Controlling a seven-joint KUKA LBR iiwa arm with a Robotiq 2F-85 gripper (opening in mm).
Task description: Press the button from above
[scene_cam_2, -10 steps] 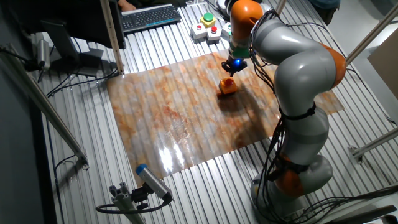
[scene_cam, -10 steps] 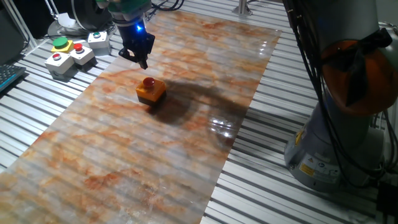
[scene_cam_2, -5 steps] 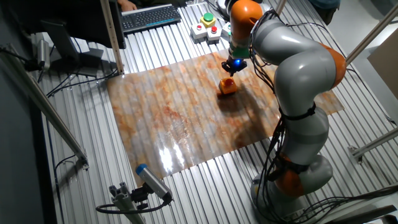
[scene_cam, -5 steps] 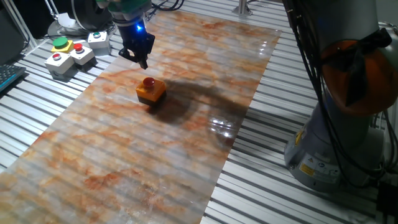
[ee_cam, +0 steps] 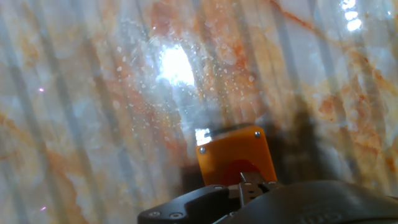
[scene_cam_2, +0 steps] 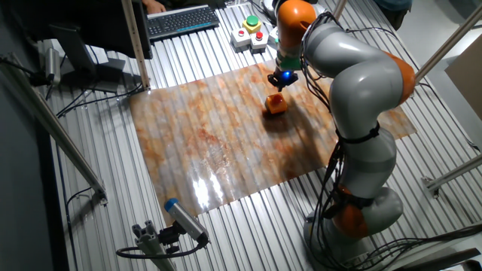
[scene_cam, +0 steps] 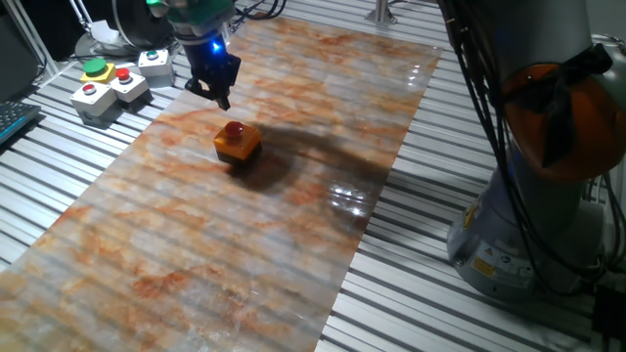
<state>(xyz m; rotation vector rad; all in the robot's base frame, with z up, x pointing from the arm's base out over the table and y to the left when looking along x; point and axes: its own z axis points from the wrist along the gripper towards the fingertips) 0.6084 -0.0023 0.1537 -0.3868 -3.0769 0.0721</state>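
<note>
While the arm reaches across the worktop [scene_cam: 293,205], its pincer [scene_cam: 217,90] hangs in the air above the button [scene_cam: 235,130], a little toward the far side of it and not touching it. The button, a small red dome on a square orange base, stands upright on the marbled sheet [scene_cam_2: 218,143] that covers the worktop (the sheet shines with glare in the hand view). In the hand view the orange base [ee_cam: 236,155] lies at the lower edge, partly hidden by the pincer's dark body. The fingertips are together, with nothing between them. Beyond the button, off the sheet's far corner, sit grey boxes [scene_cam: 110,86] with red and green buttons.
</note>
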